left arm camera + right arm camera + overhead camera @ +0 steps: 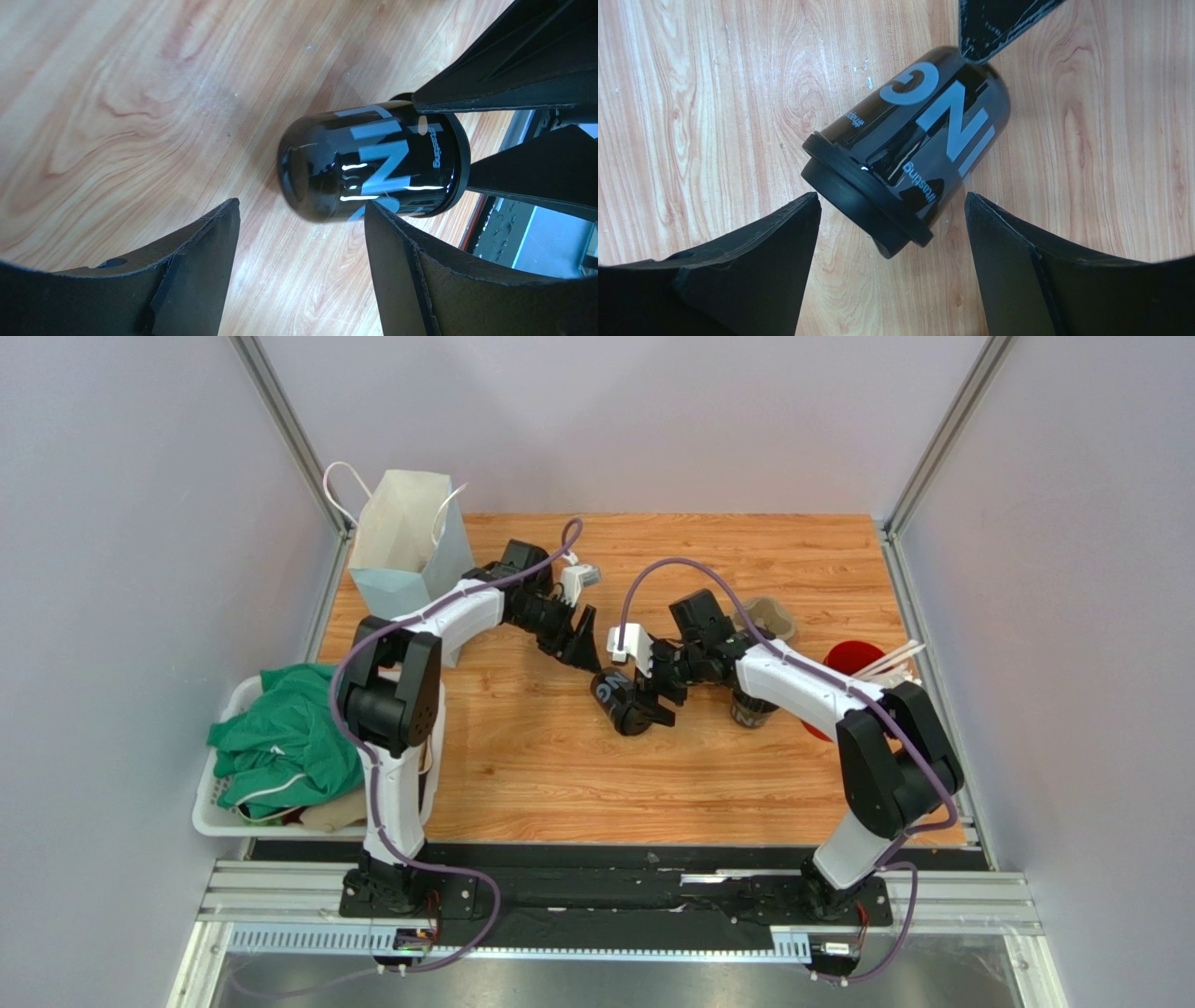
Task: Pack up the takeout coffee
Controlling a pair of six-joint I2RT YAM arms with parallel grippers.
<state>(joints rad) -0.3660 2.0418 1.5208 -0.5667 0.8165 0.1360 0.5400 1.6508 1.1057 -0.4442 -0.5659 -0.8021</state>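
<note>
we've got the small black cylindrical takeout coffee cup lying sideways mid light wooden table | right gripper fingers apart around its lid end | left gripper fingers apart too, by its base

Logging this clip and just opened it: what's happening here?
The black takeout coffee cup lies on its side on the wooden table, not yet packed. The right pincer is open around its lidded end. The left pincer, also open, faces its base. Neither grips it.

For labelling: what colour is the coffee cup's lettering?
Light grey-blue, on the coffee cup; clearest from right wrist.
</note>
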